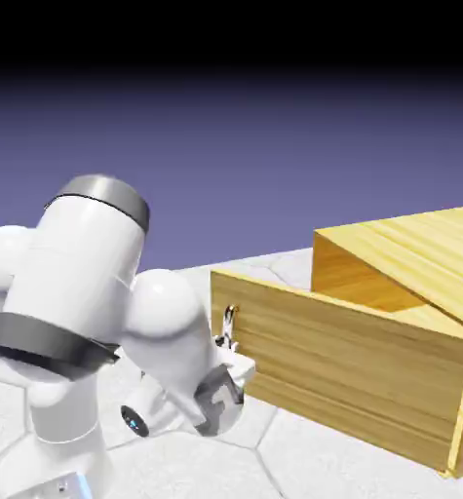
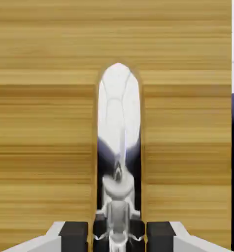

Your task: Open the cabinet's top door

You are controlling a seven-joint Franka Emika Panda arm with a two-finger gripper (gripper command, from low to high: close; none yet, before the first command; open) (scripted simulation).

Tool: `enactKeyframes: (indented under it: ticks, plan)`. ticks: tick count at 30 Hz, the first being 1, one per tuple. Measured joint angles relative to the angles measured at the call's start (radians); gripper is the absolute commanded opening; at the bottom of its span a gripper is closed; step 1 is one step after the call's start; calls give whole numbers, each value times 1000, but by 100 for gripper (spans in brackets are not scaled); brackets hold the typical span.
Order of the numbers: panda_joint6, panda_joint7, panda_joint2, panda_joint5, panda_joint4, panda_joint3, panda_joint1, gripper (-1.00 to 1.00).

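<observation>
Blue-violet backdrop (image 1: pixel 225 175). Only the exterior view shows the cabinet (image 1: pixel 410 244) open, its wooden interior (image 1: pixel 350 277) exposed; in the hand view my gripper (image 2: pixel 117 236) is open at the handle (image 2: pixel 118 108), near the top door (image 1: pixel 352 365)'s free edge.

Lighting and picture quality: both views bright and legible.
Exterior view: the rounded white robot arm (image 1: pixel 79 253) is strongly lit, its pale shells nearly washed out; the top of the light-yellow wooden cabinet (image 1: pixel 410 244) reads brighter than its shaded interior, and the blue-violet backdrop (image 1: pixel 176 214) fades to black above. Hand view: the yellow plank-grained door panel (image 2: pixel 45 123) is evenly lit, its grain slightly soft; the polished silvery handle (image 2: pixel 118 108) carries white glare and dark mirror-like reflections.
</observation>
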Motion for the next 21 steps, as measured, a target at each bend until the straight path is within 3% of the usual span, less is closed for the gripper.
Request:
enactKeyframes:
  ticks: [11,21]
  plan:
    - [-116,321,230,-475,-37,-7,-245,-100]
    - [-295,524,353,-911,55,-162,-328,-100]
